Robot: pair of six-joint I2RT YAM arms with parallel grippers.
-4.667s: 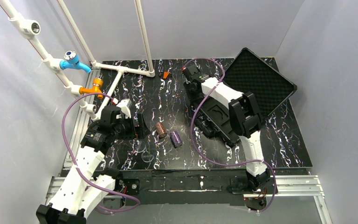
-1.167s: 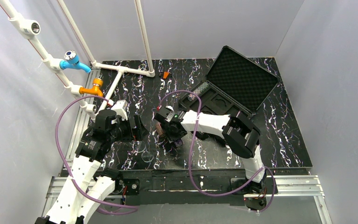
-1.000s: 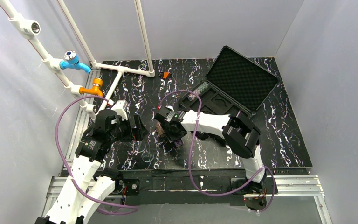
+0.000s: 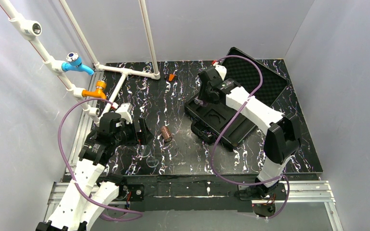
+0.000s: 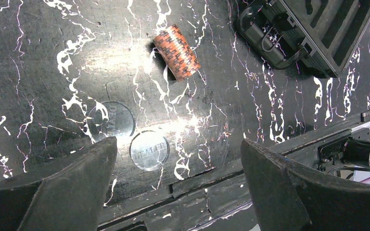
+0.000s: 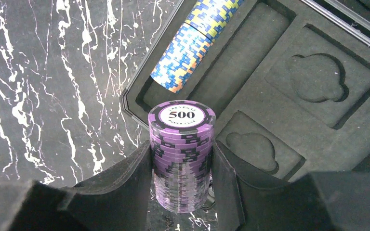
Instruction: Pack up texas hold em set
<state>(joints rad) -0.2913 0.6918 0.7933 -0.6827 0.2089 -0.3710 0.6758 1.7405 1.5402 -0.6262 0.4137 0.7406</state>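
Note:
The black case lies open at the right, its moulded tray [image 4: 231, 127] in front of the foam-lined lid [image 4: 265, 72]. My right gripper [image 4: 206, 96] hangs over the tray's far-left corner, shut on a purple chip stack [image 6: 181, 144] marked 500, held upright above the tray's edge [image 6: 289, 110]. Two stacks, blue-orange [image 6: 180, 60] and yellow-blue [image 6: 214, 14], lie end to end in a tray slot. A brown stack [image 4: 165, 134] lies on its side on the table and shows in the left wrist view [image 5: 177, 45]. My left gripper [image 4: 142, 132] is open and empty beside it.
Two clear round dealer buttons [image 5: 149, 150] [image 5: 111, 120] lie near the front edge. A small orange piece [image 4: 172, 77] sits at the back. A white pipe frame [image 4: 125, 72] stands at the back left. A metal rail [image 4: 197, 190] runs along the front.

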